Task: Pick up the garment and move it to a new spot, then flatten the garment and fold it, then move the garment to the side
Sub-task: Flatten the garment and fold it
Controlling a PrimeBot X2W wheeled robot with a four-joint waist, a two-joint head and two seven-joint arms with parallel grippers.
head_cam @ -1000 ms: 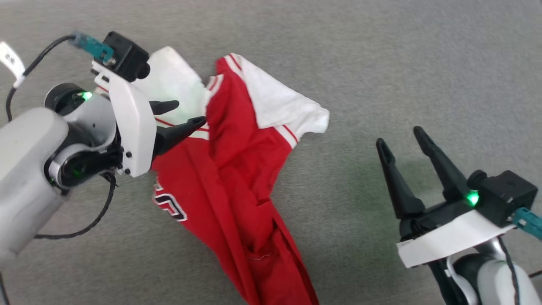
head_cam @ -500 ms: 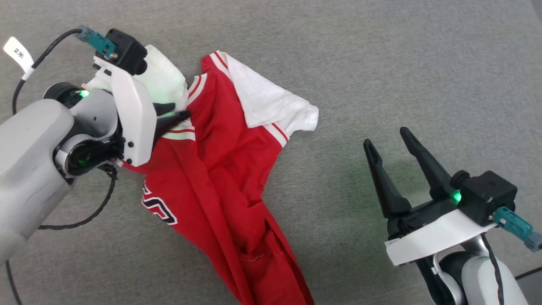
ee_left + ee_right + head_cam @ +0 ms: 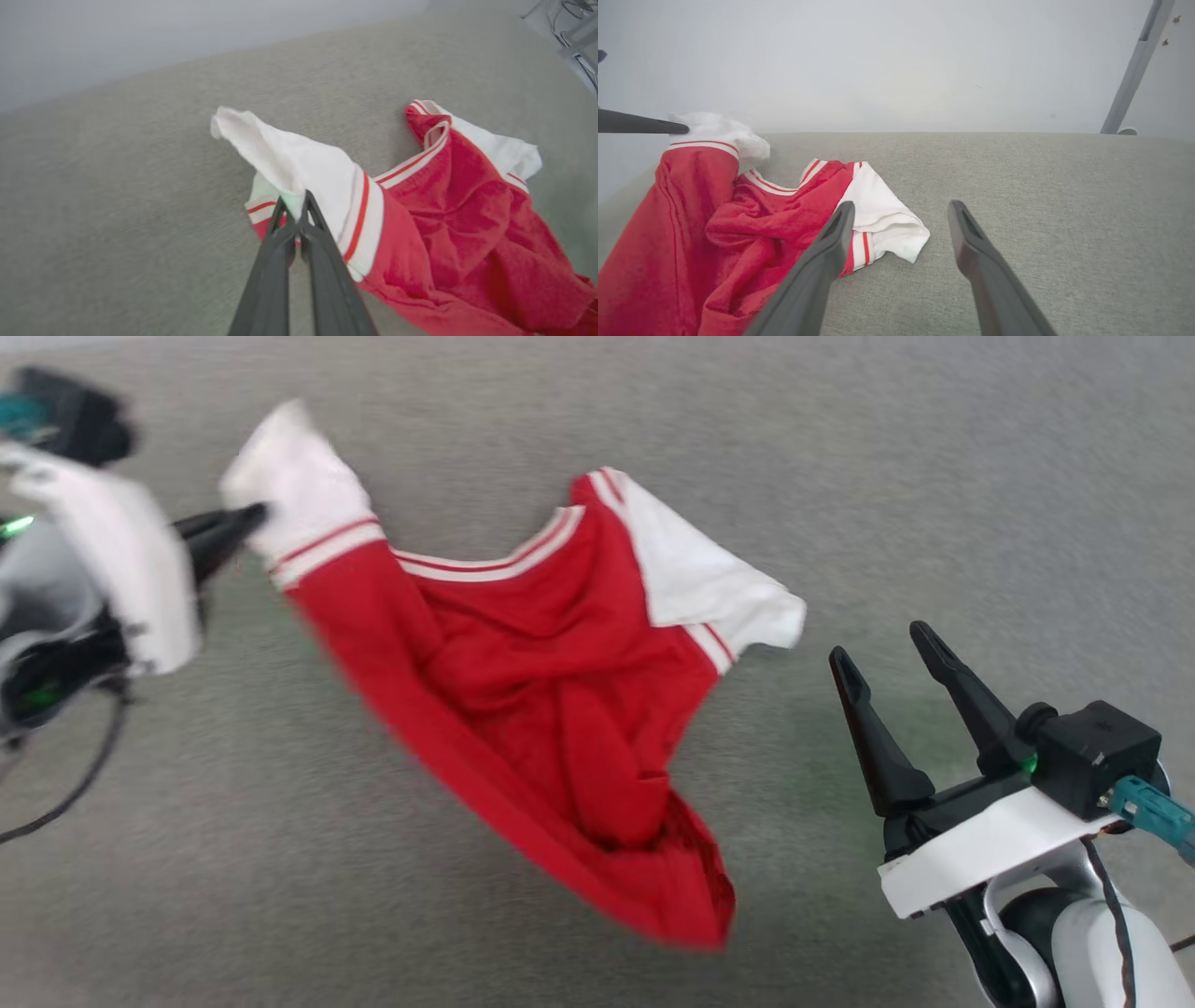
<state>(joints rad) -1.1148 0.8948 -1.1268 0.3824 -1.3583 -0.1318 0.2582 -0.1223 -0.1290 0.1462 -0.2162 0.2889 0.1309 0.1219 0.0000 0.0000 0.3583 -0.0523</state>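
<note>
The garment (image 3: 551, 709) is a red shirt with white sleeves and white-and-red stripe trim. My left gripper (image 3: 252, 513) is shut on one white sleeve (image 3: 299, 163) and holds that side raised, so the red body (image 3: 467, 233) hangs from it down to the grey surface. The other white sleeve (image 3: 719, 588) rests on the surface. My right gripper (image 3: 882, 649) stands open to the right of the garment, apart from it, with nothing between its fingers. In the right wrist view that sleeve (image 3: 887, 224) lies just left of my right gripper (image 3: 901, 207).
The garment lies on a wide grey cloth-covered surface (image 3: 934, 476). A pale wall (image 3: 896, 60) stands behind its far edge, with a grey slanted bar (image 3: 1134, 65) at the right. Bare surface stretches to the right and front.
My left gripper has shut on the white sleeve and pulled it up and to the left. The garment has spread out sideways from its bunched heap. My right gripper has stayed open.
</note>
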